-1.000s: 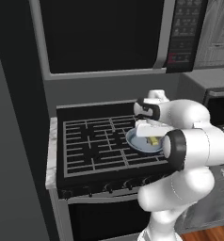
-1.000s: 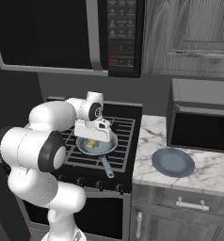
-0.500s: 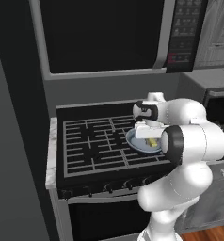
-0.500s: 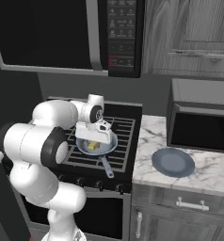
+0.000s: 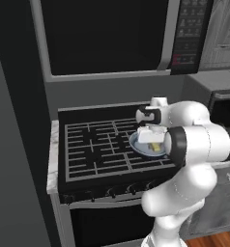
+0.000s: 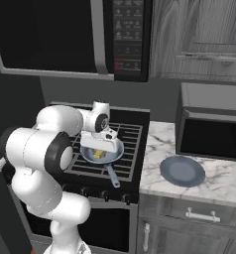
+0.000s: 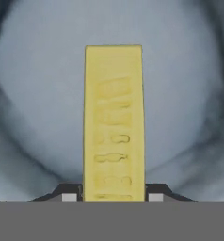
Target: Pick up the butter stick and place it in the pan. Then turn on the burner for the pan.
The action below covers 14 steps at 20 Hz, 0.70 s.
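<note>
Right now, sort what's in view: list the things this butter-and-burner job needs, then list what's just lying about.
Needed for the job:
- butter stick, between the fingers of the hand
- pan, on the stove
- stove with its front knobs

Lying about:
- plate on the counter
- microwave on the counter
- overhead microwave

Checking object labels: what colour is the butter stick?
Yellow; the butter stick shows best in the hand view.
</note>
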Motion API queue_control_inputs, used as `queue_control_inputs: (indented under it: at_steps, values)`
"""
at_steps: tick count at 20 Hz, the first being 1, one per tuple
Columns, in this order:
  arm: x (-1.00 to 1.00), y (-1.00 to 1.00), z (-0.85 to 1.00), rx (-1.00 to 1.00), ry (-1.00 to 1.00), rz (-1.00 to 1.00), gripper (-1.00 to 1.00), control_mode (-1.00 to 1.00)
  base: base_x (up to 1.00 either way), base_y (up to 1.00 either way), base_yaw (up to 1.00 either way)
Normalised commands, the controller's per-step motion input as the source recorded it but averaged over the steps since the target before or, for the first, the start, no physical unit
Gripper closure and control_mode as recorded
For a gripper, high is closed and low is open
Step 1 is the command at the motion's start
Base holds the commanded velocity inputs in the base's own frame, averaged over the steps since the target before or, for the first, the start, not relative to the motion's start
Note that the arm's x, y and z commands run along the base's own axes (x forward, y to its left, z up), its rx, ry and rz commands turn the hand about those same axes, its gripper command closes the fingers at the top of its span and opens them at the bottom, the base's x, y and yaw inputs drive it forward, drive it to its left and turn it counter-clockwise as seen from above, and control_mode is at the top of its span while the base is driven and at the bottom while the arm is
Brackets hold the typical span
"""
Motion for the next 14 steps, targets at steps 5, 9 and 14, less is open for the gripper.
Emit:
queue_control_inputs:
  at_steps: [5, 9, 14]
  values:
    - [0.14, 0.0, -0.15, 0.0, -0.02, 0.0, 1.0, -1.0, 0.0, 0.0, 0.0]
    - [0.11, 0.0, -0.1, 0.0, -0.01, 0.0, 1.0, -1.0, 0.0, 0.0, 0.0]
    - [0.0, 0.0, 0.0, 0.0, 0.0, 0.0, -1.0, -1.0, 0.0, 0.0, 0.0]
